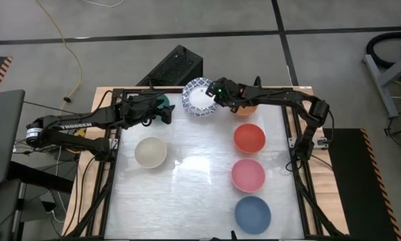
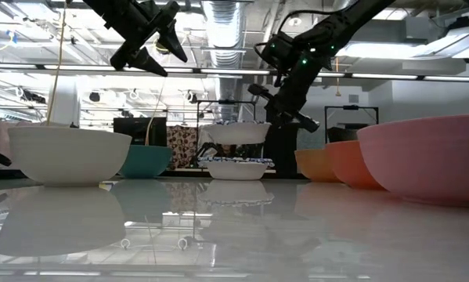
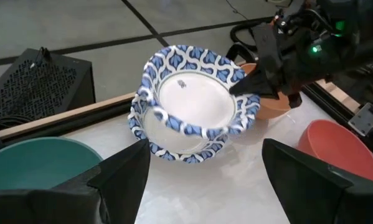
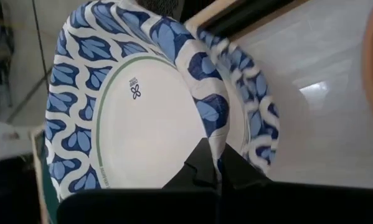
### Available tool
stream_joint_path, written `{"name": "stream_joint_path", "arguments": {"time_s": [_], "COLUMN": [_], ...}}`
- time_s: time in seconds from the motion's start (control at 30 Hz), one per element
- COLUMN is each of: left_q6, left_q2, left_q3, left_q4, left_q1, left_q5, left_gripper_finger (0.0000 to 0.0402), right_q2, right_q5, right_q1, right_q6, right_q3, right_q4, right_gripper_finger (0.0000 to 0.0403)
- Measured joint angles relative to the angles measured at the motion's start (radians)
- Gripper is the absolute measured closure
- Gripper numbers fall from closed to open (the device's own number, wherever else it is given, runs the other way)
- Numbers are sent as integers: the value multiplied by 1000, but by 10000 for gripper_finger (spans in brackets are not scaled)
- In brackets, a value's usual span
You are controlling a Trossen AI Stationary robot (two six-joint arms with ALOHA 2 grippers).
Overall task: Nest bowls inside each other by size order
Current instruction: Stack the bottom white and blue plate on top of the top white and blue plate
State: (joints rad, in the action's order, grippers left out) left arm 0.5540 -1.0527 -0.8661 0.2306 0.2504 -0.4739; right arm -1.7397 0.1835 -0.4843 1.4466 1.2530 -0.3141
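My right gripper [image 1: 217,94] is shut on a white bowl with a blue patterned rim [image 1: 199,98] at the table's far middle. The bowl is held tilted [image 2: 236,133] just above another blue-patterned bowl [image 2: 236,168] that sits on the table. My left gripper [image 1: 168,114] is open and empty. It hangs high above the table [image 2: 157,43], over the teal bowl [image 1: 163,102], with its fingers toward the patterned bowls [image 3: 192,93]. The cream bowl [image 1: 150,152] sits at the left. The orange bowl [image 1: 247,108] lies partly under my right arm. My right gripper pinches the patterned bowl's rim [image 4: 212,127] between its two fingers, one inside the bowl and one outside, on the side toward the table's right [image 3: 243,84]. The fingers come slanting down from the right. The bowl is lifted clear and tilted over the lower bowl.
The red [image 1: 249,137], pink [image 1: 248,175] and blue [image 1: 252,213] bowls stand in a row down the table's right side. A black perforated box [image 1: 177,65] stands on the floor beyond the far edge. The table's middle and near left are bare.
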Motion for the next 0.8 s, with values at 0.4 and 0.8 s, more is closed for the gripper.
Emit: {"name": "stream_joint_path", "arguments": {"time_s": [0.4,0.8], "left_q6": [0,0], "left_q2": [0,0], "left_q3": [0,0], "left_q4": [13,37], "left_q1": [0,0], "left_q5": [6,-4], "left_gripper_finger": [104,104], "right_q2": [-96,-115], "right_q5": [0,75], "right_q1": [34,30], "right_q6": [121,94], "right_q3": [2,1], "right_q4": [52,61], "right_gripper_finger": [399,398]}}
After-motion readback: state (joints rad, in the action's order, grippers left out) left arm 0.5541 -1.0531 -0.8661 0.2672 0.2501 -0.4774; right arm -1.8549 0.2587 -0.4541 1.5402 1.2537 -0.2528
